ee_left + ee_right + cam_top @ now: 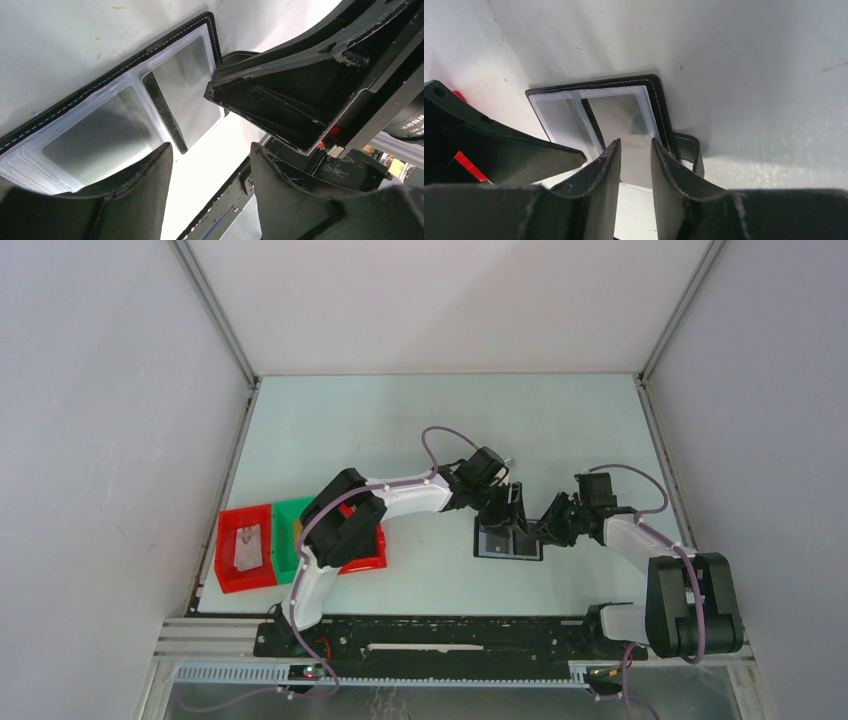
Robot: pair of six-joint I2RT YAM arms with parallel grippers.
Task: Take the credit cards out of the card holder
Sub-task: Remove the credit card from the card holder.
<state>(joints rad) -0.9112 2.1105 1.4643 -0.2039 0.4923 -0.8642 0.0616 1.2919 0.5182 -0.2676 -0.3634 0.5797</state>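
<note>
The black card holder [507,541] lies open and flat on the table, its clear grey pocket windows facing up [125,110] [616,112]. I cannot tell whether cards sit in the pockets. My left gripper [506,508] [210,167] is open and empty, hovering over the holder's far edge. My right gripper [545,530] [634,162] has its jaws narrowly apart over the holder's right panel, with nothing seen gripped. One right finger tip [216,87] touches the holder's corner. A pale grey card [247,545] lies in the red tray.
A red tray [226,558] and a green tray [290,540] stand side by side at the left table edge, with another red tray [368,555] partly under the left arm. The holder's strap [688,150] sticks out at its right.
</note>
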